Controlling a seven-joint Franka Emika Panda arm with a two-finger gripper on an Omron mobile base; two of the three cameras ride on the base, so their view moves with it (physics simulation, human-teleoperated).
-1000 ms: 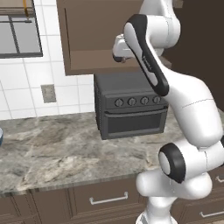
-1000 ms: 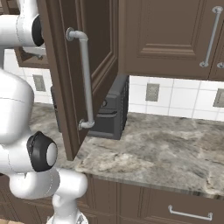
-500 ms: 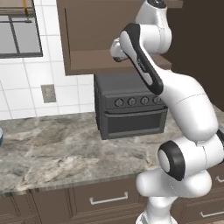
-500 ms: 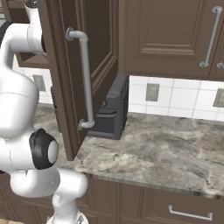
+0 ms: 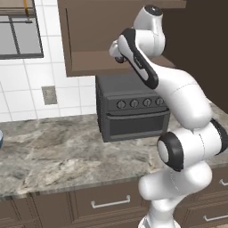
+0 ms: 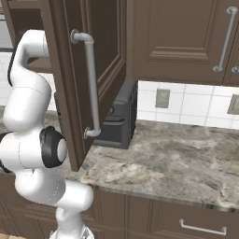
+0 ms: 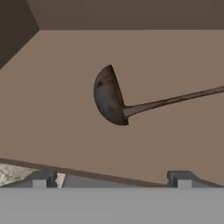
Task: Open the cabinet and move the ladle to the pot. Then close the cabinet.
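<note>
The dark brown wall cabinet stands open, its door with the long silver bar handle swung out toward the right base camera. On the cabinet's brown shelf lies the dark ladle. Its round cup is turned toward my hand, and its slim handle runs off to the right of the hand view. My gripper hovers at the shelf's front edge, open, short of the ladle and holding nothing. My arm reaches up to the cabinet's open front. The pot is out of view.
Under the cabinet a dark grey oven box with knobs sits on the marbled counter. A pale bowl's rim shows at the counter's far left. Brown drawers run below. More shut wall cabinets hang to the right.
My arm has reached forward, its upper links swinging left and lower, while the hand stays at the cabinet's open front. The door has not moved.
</note>
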